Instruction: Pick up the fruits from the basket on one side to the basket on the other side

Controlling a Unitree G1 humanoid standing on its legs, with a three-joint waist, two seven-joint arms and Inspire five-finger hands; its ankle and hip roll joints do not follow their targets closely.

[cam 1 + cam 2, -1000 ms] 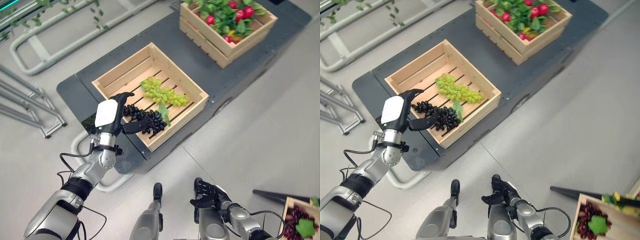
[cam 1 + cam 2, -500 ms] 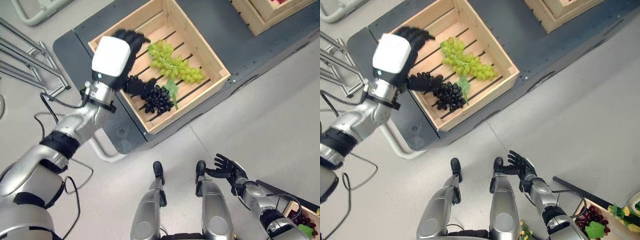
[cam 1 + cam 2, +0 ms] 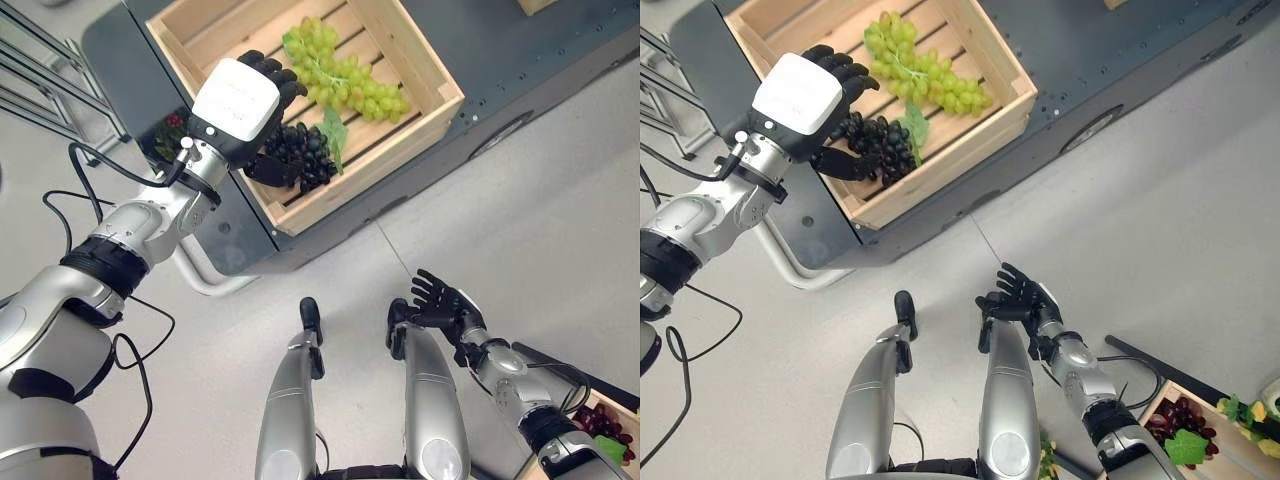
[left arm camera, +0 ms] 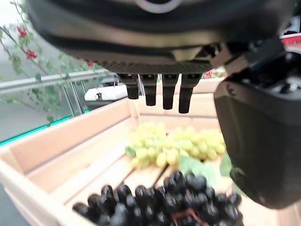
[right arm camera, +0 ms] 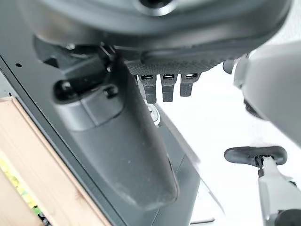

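Hovering over the wooden crate [image 3: 425,110], your left hand [image 3: 240,105] has its fingers straight and its thumb apart beside the black grapes [image 3: 303,155], holding nothing. They lie in the crate just next to the green grapes [image 3: 350,82]. Your right hand [image 3: 440,305] hangs spread open and empty over the floor

No legible text or labels anywhere.

Dark flat platform [image 3: 500,70] on pale floor [image 3: 560,230]. Carrying two slatted wooden crates [image 3: 425,115]. Inside one, green grapes [image 3: 350,80] and black grapes [image 3: 305,155].
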